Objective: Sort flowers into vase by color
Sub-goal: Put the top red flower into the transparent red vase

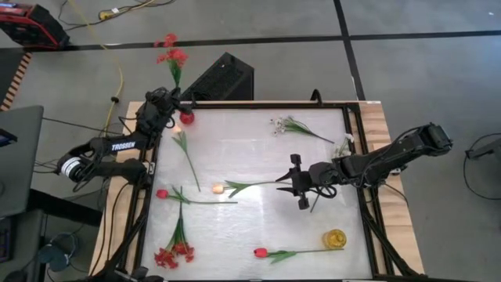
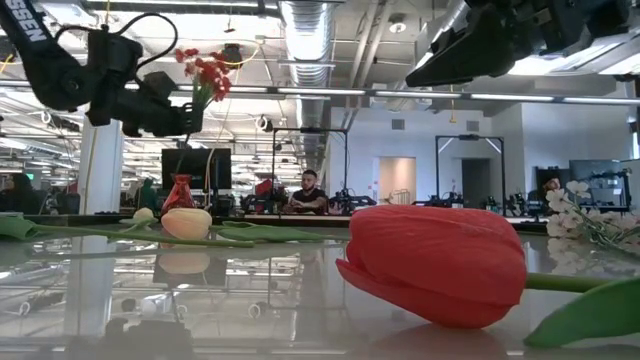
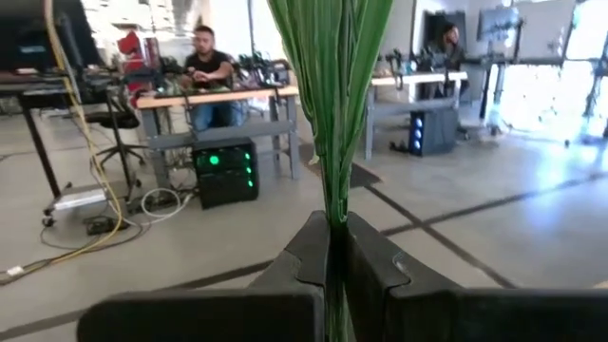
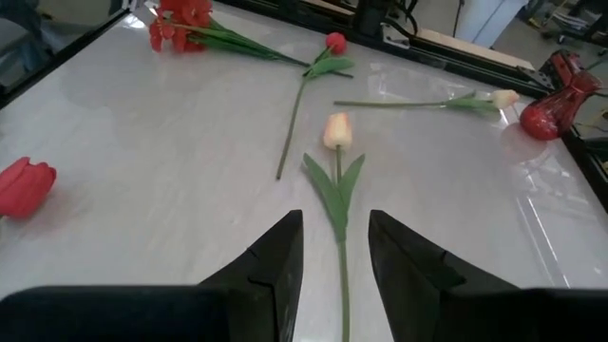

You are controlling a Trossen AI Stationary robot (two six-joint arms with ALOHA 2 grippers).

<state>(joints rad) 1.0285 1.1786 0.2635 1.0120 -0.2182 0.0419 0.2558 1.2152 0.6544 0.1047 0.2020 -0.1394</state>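
Observation:
My left gripper is at the table's far left corner, shut on a red clustered flower whose blooms stand above the small red vase. My right gripper hovers open over the table's middle. In the right wrist view its fingers stand on either side of the green stem of a pale orange tulip that lies flat, without touching it. A yellow vase stands near the right front corner. My left gripper pinches the red clustered flower's green stems between its two fingers, which lie across them. The blooms rise above the fingers, and the flower is lifted off the table. The stems' lower end is hidden by the gripper.
Lying on the table: red tulips, a second red cluster, a pale tulip, and white sprigs toward the far right. People sit at desks in the room beyond.

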